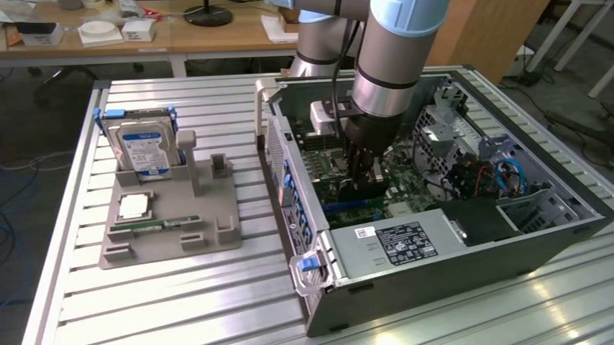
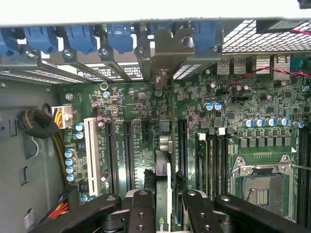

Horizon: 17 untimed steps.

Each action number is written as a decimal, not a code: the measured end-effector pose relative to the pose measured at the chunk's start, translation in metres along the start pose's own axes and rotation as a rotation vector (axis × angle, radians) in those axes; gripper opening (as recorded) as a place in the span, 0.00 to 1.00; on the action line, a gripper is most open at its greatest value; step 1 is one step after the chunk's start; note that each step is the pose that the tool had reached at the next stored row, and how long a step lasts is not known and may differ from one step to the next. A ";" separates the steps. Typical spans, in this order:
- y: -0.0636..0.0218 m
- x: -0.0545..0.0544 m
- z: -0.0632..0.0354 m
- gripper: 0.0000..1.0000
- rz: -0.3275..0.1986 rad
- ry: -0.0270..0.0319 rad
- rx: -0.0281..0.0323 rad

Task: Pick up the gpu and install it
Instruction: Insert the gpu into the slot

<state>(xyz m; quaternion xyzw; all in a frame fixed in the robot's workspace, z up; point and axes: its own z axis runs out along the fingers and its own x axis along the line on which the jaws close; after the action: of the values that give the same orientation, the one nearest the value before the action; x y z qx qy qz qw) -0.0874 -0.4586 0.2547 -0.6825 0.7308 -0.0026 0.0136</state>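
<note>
A ribbed metal surface [image 1: 172, 287] of pale aluminium slats is spreading across the exterior view and catching soft glare toward its lower right corner. Behind it, a long wooden desk [image 1: 206, 36] is running along the back, carrying white boxes [image 1: 101, 32] and the round black base of a stand [image 1: 208, 16]. A wooden panel [image 1: 484, 32] is standing at the exterior view's right, and grey floor [image 1: 34, 129] with loose cables is showing at both sides.

- gpu [image 2: 164, 160]: matt circuit board, dull silver metal bracket.
- gripper [image 2: 164, 213]: matt black fingers.
- computer case [image 1: 479, 248]: grey sheet metal.
- tray [image 1: 163, 237]: matt grey plastic.
- table [image 1: 192, 295]: ribbed, glossy aluminium.
</note>
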 end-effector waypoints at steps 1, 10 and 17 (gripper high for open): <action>-0.0003 0.000 0.0000 0.26 0.000 0.0001 0.0000; -0.0032 0.000 0.0001 0.26 0.000 0.0001 0.0000; -0.0032 0.000 0.0001 0.26 -0.020 -0.0003 -0.0002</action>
<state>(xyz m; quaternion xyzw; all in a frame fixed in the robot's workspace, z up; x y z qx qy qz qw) -0.0842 -0.4585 0.2547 -0.6897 0.7240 -0.0026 0.0136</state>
